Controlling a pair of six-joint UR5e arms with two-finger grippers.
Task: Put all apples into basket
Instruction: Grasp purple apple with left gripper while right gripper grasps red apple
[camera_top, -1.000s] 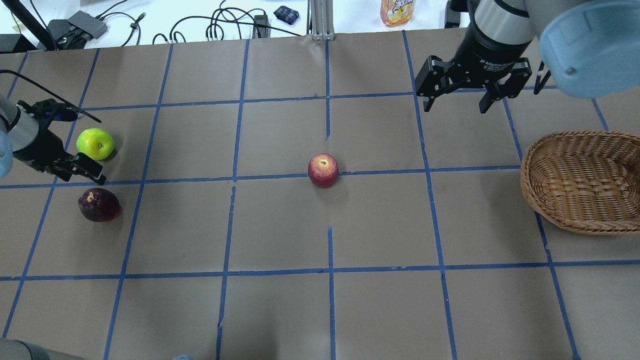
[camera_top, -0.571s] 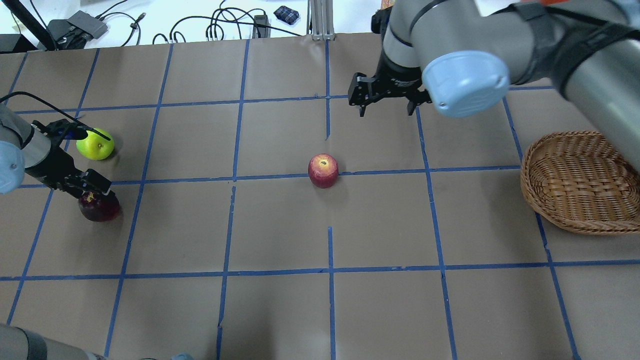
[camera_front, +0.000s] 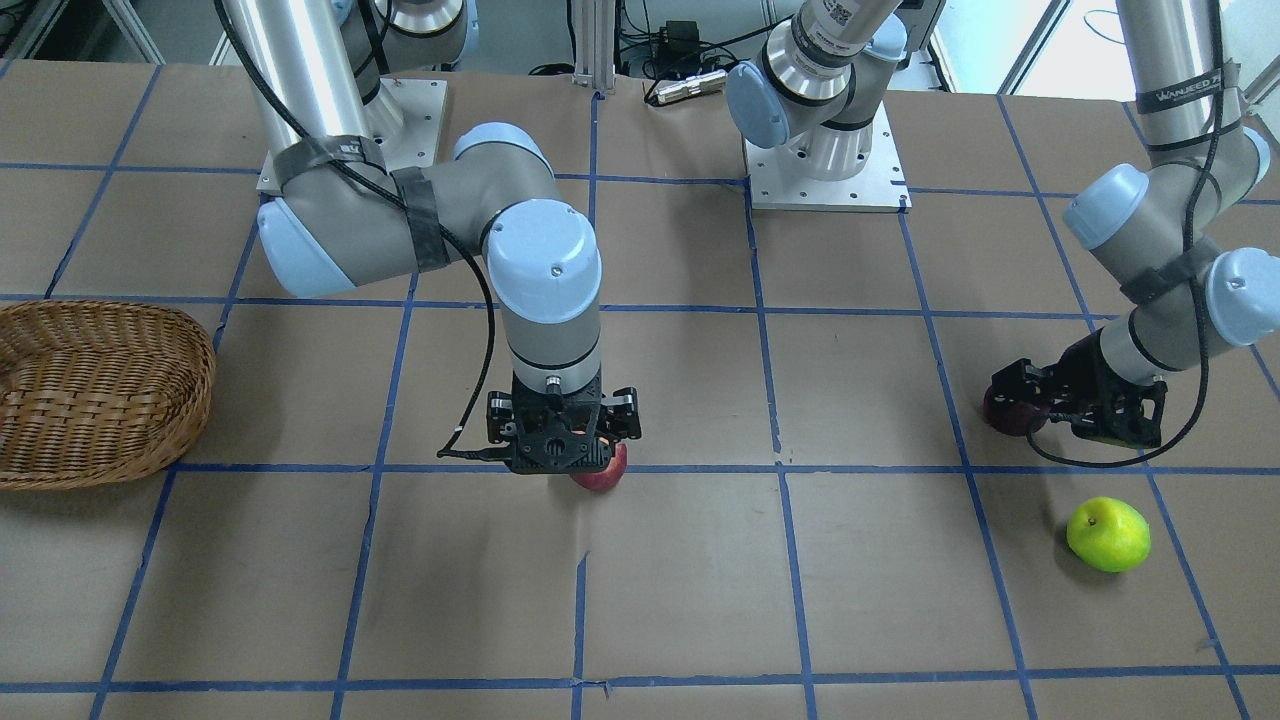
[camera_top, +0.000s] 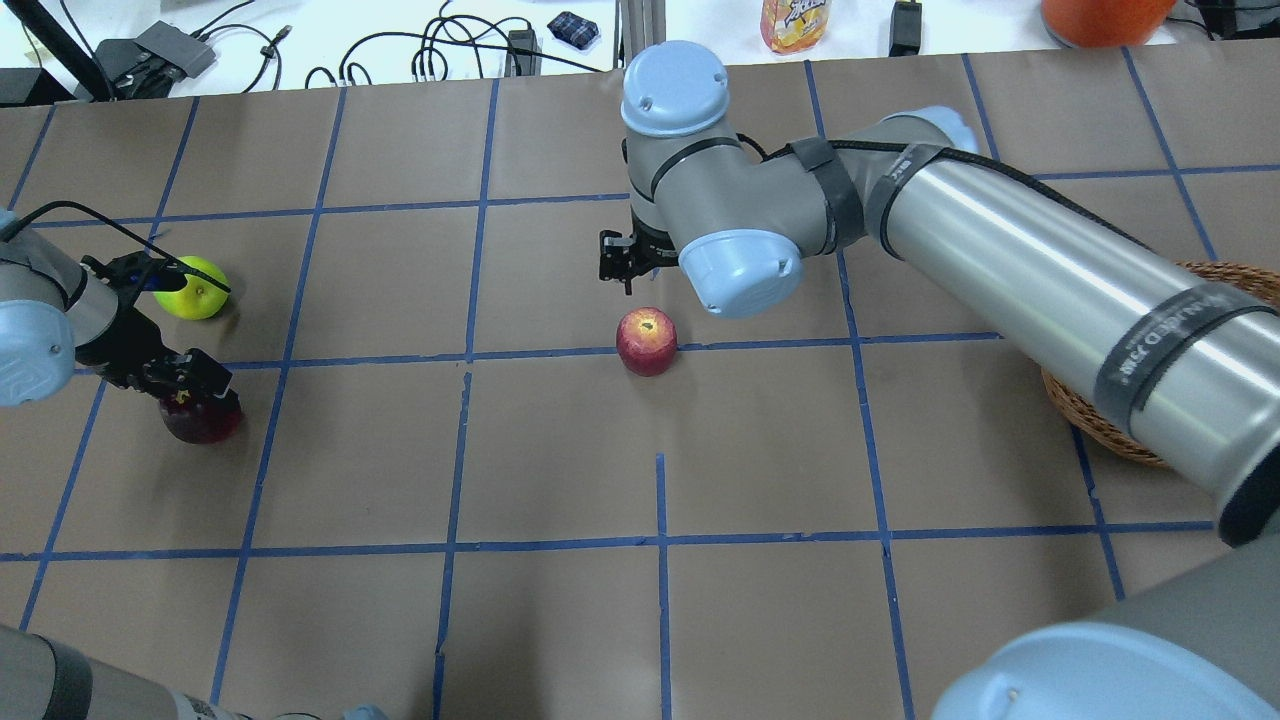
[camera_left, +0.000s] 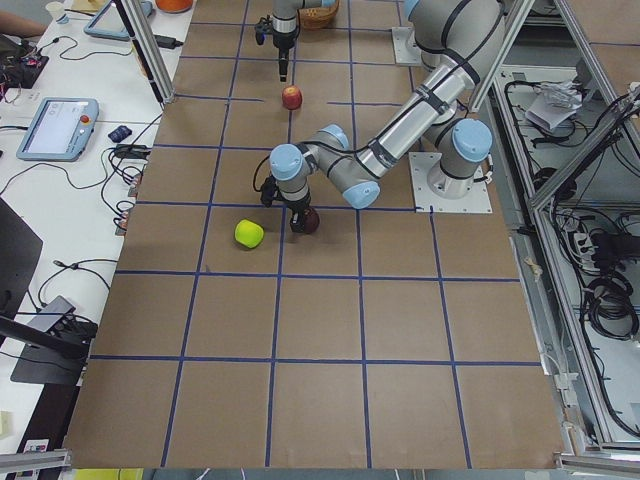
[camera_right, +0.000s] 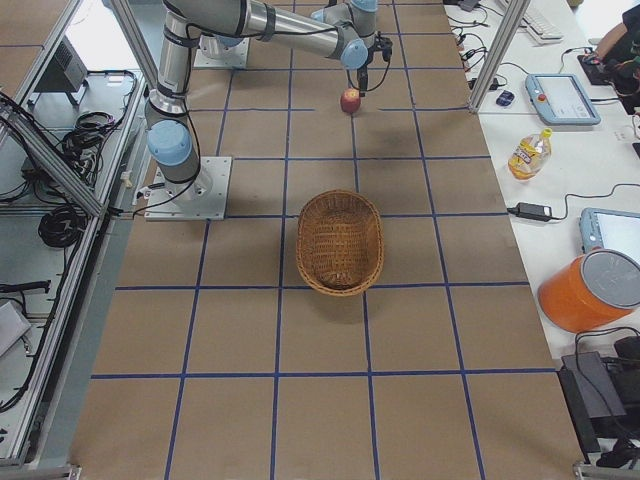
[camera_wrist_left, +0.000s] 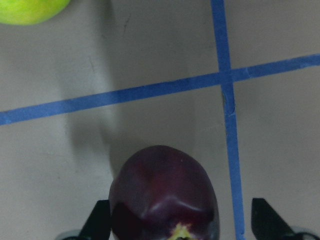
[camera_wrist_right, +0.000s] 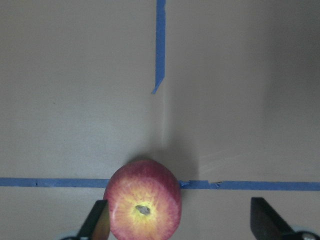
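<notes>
The dark maroon apple (camera_top: 202, 421) lies at the table's left, between the fingers of my open left gripper (camera_top: 190, 385), close to one finger in the left wrist view (camera_wrist_left: 165, 195). The yellow-green apple (camera_top: 196, 289) sits just beyond it. The red apple (camera_top: 647, 342) lies mid-table. My open right gripper (camera_top: 622, 268) hovers over it. In the right wrist view the red apple (camera_wrist_right: 144, 202) sits off-centre beside one fingertip (camera_wrist_right: 99, 220). The wicker basket (camera_front: 100, 390) stands empty at the table's right, partly hidden by my right arm in the overhead view.
My right arm (camera_top: 1000, 260) stretches across the table from the right, over the basket's (camera_top: 1255, 282) near side. Cables and a drink bottle (camera_top: 795, 22) lie beyond the far edge. Blue tape lines grid the brown table (camera_top: 560, 620).
My right arm has swung from the far right to the centre and now hovers over the red apple. My left gripper has moved from beside the green apple down over the maroon apple.
</notes>
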